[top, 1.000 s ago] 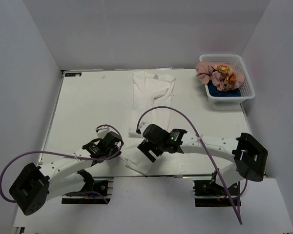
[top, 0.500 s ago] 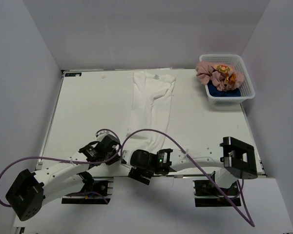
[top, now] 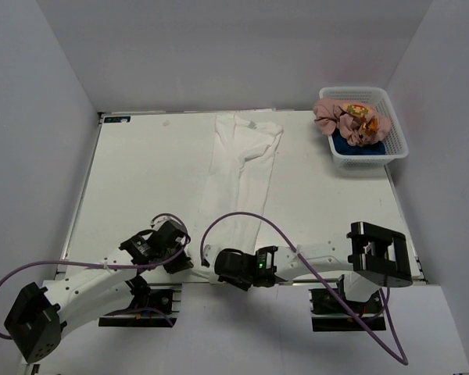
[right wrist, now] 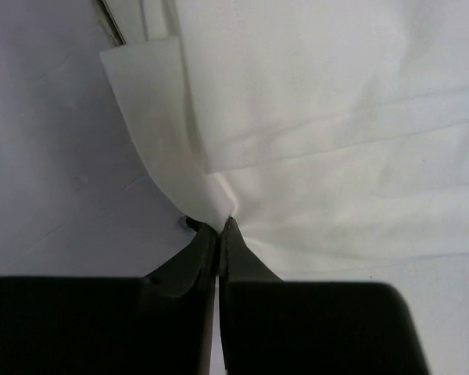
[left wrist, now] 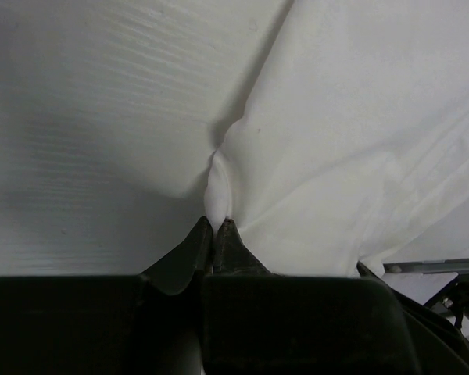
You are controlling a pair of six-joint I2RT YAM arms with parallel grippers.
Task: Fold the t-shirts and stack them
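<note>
Worktop [top: 141, 172]: left claw [left wrist: 213, 230] & right claw [right wrist: 219, 232], pinching hem of white tee [top: 242, 172], pulled it long; prob. fold next.

The left arm [top: 94, 275] and right arm [top: 328, 251] lie low across the bottom of the top view, wrists turned inward and nearly meeting at lower centre. The left gripper [left wrist: 216, 226] and right gripper [right wrist: 220, 226] each have their jaws pressed together, pinching a fold of white shirt [top: 241, 168].
</note>
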